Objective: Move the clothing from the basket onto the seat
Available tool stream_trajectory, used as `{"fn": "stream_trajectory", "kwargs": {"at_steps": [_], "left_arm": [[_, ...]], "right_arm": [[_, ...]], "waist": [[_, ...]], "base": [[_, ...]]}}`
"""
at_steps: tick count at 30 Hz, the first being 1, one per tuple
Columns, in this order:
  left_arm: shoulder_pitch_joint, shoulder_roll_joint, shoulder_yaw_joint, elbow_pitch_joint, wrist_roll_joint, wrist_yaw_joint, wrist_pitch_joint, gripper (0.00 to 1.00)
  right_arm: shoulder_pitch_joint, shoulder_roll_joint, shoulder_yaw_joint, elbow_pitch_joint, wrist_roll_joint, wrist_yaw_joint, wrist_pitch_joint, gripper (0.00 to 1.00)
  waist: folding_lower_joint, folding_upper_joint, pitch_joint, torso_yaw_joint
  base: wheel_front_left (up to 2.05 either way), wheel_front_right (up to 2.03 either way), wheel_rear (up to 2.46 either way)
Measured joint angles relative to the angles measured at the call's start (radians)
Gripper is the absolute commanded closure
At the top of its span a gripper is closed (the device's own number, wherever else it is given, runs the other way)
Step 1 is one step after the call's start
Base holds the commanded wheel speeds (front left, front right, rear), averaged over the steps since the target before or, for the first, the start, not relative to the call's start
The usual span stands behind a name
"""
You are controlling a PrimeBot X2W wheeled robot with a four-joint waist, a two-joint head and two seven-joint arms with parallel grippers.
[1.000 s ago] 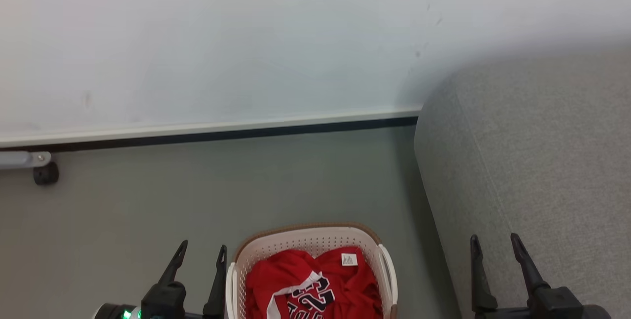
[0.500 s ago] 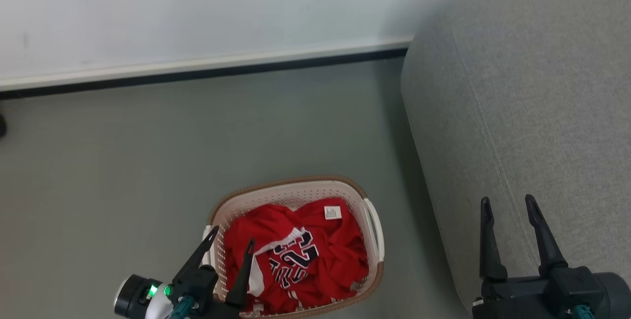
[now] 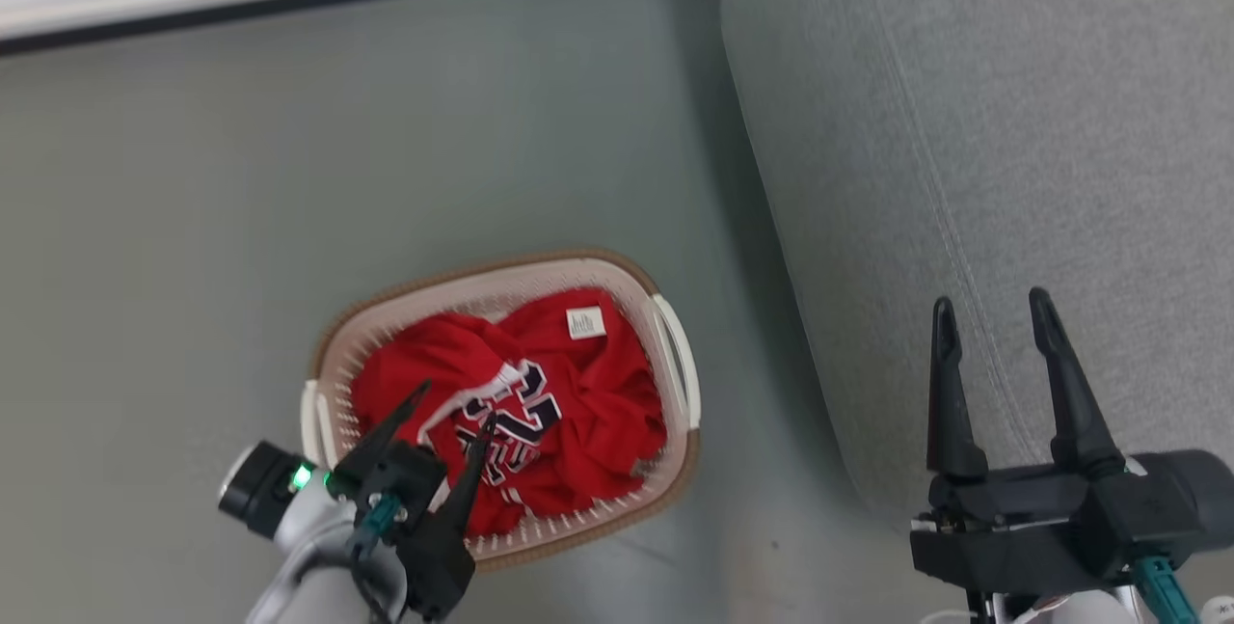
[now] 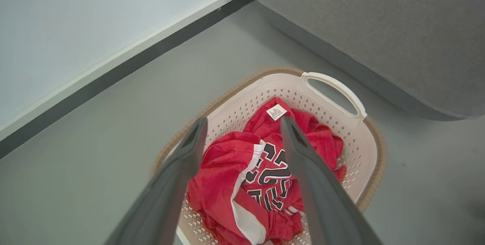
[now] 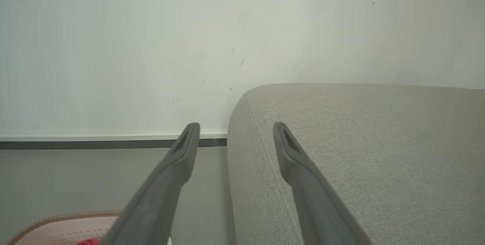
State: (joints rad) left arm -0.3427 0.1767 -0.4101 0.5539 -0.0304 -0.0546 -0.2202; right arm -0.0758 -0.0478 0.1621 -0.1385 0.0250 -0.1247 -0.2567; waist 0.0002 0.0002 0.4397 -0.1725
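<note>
Leftmost, the left jaws hang released and grasp nothing, their two fingers [image 3: 394, 423] spread over the near-left corner of the one basket [image 3: 501, 264], which stands on the floor. Two pieces of red clothing [image 3: 588, 393] lie crumpled inside it: a numbered jersey [image 4: 271, 169] and a piece with a white band [image 4: 242, 214]. One grey seat [image 3: 1012, 122] stands to the right, apart from the basket. The right jaws, likewise released, hover at the seat's edge, fingers [image 3: 948, 393] parted. Grey floor [image 3: 193, 171] meets a pale wall at a dark baseboard [image 3: 289, 3].

perforated plastic basket [image 3: 678, 364], woven fabric seat [image 3: 1012, 103]
</note>
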Motion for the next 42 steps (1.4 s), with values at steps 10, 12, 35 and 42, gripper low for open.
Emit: {"fn": "stream_trajectory", "kwargs": {"at_steps": [10,12,35,42], "left_arm": [[-0.147,0.017,-0.048,0.066,0.063,-0.026,0.021,0.0],[-0.173,0.02,-0.051,0.079,0.072,-0.026,0.021,0.0],[-0.44,0.082,-0.052,0.166,0.159,-0.017,0.034,0.0],[-0.457,0.082,-0.052,0.216,0.175,0.023,0.03,0.0]], "right_arm": [[-0.093,0.0,0.04,-0.059,0.032,0.0,0.0,0.0],[-0.114,0.0,0.046,-0.071,0.038,0.0,0.0,0.0],[-0.323,0.0,0.07,-0.172,0.11,0.0,0.0,0.0],[-0.35,-0.001,0.072,-0.142,0.117,0.0,0.0,0.0]], "waist": [[0.0,0.0001,0.153,-0.046],[0.0,0.0001,0.184,-0.054],[-0.0001,0.0001,0.529,-0.112],[0.0,0.0001,0.589,-0.119]], "base": [[0.0,0.0,0.0],[0.0,0.0,0.0],[0.0,0.0,0.0],[0.0,0.0,0.0]]}}
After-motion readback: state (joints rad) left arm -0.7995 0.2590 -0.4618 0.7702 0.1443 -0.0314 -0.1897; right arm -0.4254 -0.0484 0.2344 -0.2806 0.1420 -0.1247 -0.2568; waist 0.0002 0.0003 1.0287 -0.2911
